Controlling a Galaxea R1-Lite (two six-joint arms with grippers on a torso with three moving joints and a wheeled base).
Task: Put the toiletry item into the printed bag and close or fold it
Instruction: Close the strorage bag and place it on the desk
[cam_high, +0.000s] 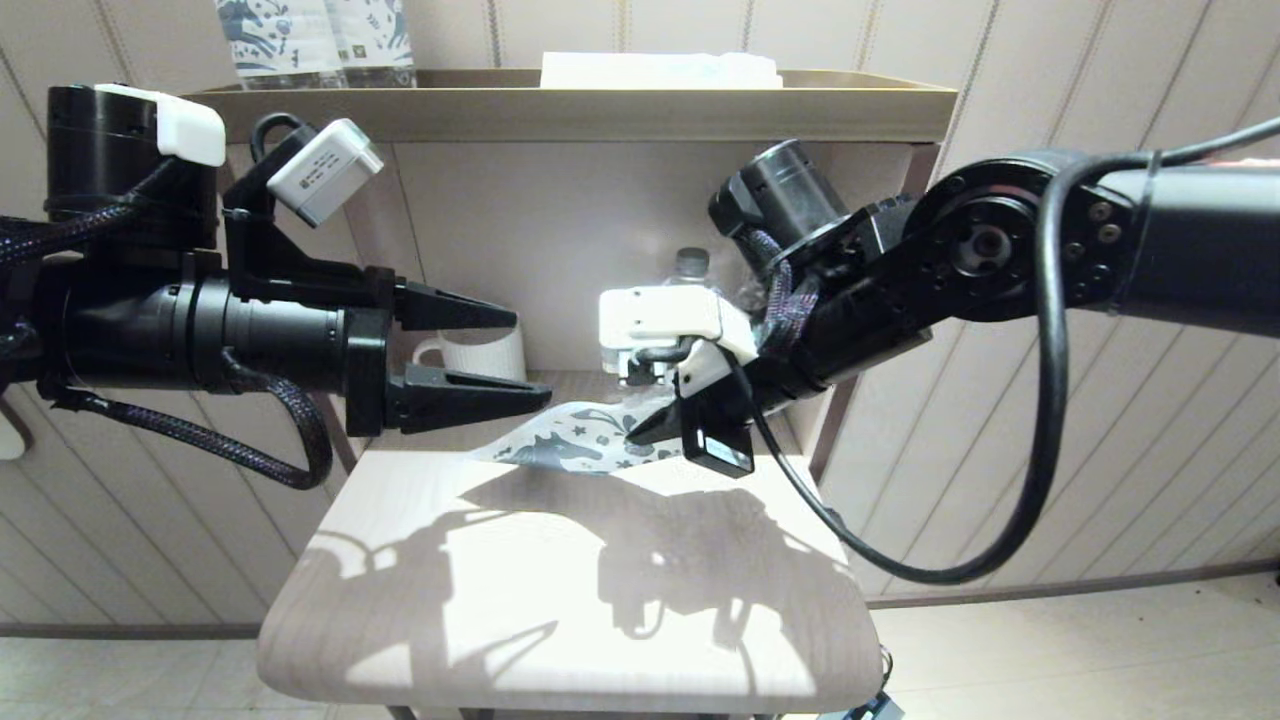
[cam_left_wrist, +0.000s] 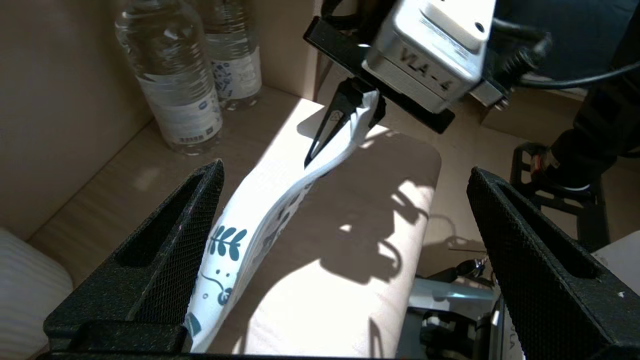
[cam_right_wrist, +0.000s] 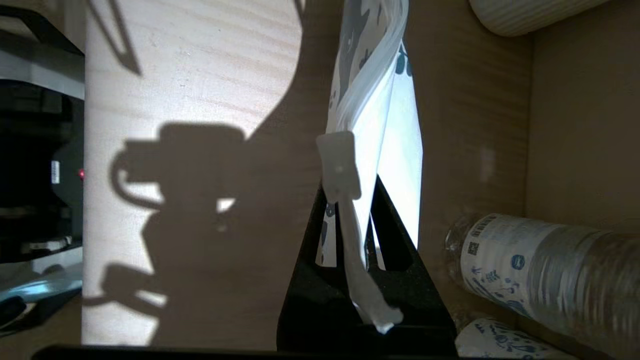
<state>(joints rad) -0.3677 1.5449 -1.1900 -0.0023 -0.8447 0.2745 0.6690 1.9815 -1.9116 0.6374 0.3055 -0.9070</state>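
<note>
The printed bag (cam_high: 570, 442) hangs over the back of the pale wooden table (cam_high: 560, 600), white with dark blue horse and leaf prints. All of it is off the wood, and my right gripper (cam_high: 635, 435) is shut on one end. In the right wrist view, the bag's pale zip edge runs between the shut fingers of the right gripper (cam_right_wrist: 350, 187), with the zip's slider on it. My left gripper (cam_high: 532, 357) hangs open just left of the bag, holding nothing. In the left wrist view, the bag (cam_left_wrist: 260, 210) shows beside one finger of the left gripper (cam_left_wrist: 345, 170) and runs away to the right gripper (cam_left_wrist: 312, 155).
Two water bottles (cam_left_wrist: 172, 85) stand in the back corner, near the right gripper (cam_right_wrist: 540, 265). A white ribbed cup (cam_high: 480, 352) sits behind the left gripper. The shelf top (cam_high: 570, 100) carries a flat white packet (cam_high: 660, 70) and labelled bottles (cam_high: 315, 40).
</note>
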